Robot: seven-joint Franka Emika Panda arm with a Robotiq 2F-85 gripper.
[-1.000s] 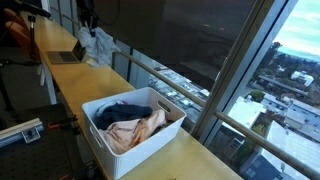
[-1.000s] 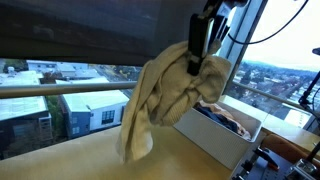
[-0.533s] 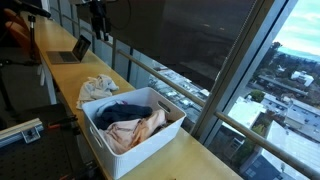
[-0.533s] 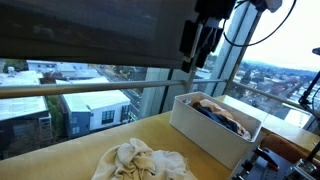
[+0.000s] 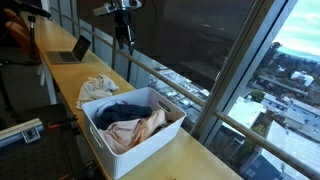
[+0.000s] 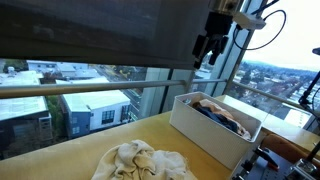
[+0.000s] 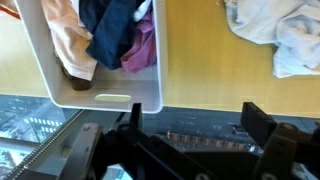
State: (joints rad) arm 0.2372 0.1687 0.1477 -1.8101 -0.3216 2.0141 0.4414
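Cloth (image 5: 98, 88), cream and crumpled, lies in a loose heap on the wooden table (image 5: 200, 162), just beside the long side of a white bin (image 5: 140, 150). The 2 do not touch. In an exterior view the cloth (image 6: 145, 163) sits at the lower middle of the frame, with the bin (image 6: 200, 130) to its right.

We see the jaws high above the table in both exterior views. They are at the top of the frame, close to the window (image 5: 190, 45), well apart from the cloth and holding nothing. In the wrist view their 2 fingers (image 7: 272, 140) stand wide at the bottom of the frame, with nothing between them. That view looks down on the cloth (image 7: 275, 30) at the upper right and the bin (image 7: 105, 98) at the upper left.

We make out 3 garments in the bin: a dark blue one (image 7: 110, 35), a peach one (image 7: 62, 40) and a purple one (image 7: 142, 50). At the left of the frame, an open laptop (image 5: 70, 52) stands at the far end of the table.
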